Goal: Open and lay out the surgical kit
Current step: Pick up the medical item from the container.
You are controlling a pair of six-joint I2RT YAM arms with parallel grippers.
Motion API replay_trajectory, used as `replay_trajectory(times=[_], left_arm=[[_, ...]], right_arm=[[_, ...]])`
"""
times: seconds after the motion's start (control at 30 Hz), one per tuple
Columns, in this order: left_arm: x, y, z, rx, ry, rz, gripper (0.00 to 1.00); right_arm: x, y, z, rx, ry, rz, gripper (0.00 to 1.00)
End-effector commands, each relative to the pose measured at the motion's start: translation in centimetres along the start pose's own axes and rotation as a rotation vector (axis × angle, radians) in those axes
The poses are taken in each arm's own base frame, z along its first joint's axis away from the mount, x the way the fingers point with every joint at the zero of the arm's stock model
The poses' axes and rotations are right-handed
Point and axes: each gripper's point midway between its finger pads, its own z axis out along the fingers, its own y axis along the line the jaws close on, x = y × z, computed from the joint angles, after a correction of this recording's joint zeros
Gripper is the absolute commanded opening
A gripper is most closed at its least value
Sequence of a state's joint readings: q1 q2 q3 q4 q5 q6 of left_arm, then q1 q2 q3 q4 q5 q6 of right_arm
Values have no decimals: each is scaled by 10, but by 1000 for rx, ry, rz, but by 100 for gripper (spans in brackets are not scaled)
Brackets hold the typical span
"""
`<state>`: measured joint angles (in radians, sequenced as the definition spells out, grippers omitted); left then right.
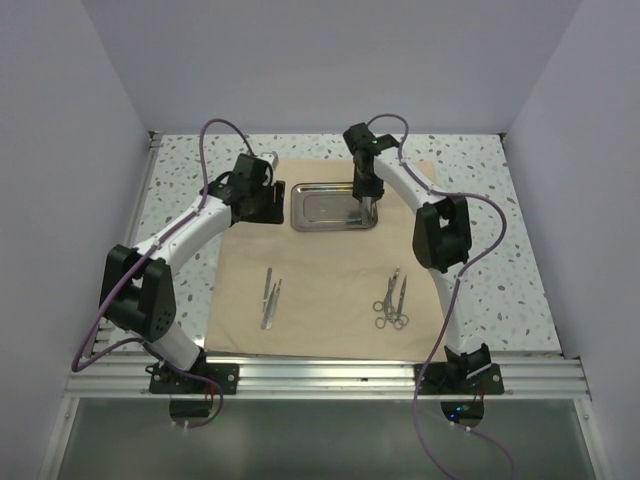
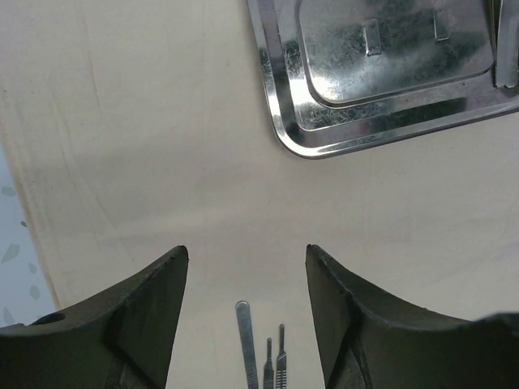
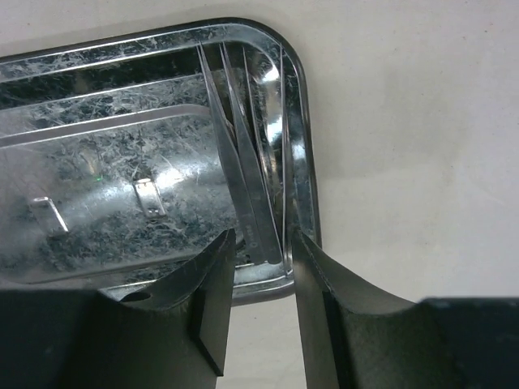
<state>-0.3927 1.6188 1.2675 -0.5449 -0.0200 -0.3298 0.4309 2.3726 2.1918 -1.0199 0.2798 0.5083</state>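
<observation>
The beige cloth wrap (image 1: 330, 290) lies spread flat on the table. The steel tray (image 1: 300, 205) sits near its far edge. In the right wrist view a pair of tweezers (image 3: 243, 178) lies inside the tray (image 3: 97, 162) along its right wall. My right gripper (image 1: 367, 210) hangs over that end of the tray. Its jaws (image 3: 263, 235) stand apart, either side of the tweezers' near end, without touching them. My left gripper (image 1: 265, 210) is open over bare cloth (image 2: 162, 162), left of the tray (image 2: 292, 121).
Three slim steel instruments (image 1: 270, 297) lie on the cloth's left half, their tips showing in the left wrist view (image 2: 245, 348). Ring-handled scissors and forceps (image 1: 392, 300) lie on the right half. Speckled tabletop (image 1: 500, 260) surrounds the cloth, with walls on three sides.
</observation>
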Motion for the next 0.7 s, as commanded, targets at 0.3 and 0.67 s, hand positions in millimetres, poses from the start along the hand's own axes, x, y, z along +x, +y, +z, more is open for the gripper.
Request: replay_trajectory(times=[0.3, 0.67], left_arm=[[-8, 2, 2, 0, -31, -2, 64], [-6, 5, 5, -12, -17, 3, 64]], right_arm=[[14, -17, 0, 43, 28, 18, 26], [26, -11, 18, 33, 71, 12, 25]])
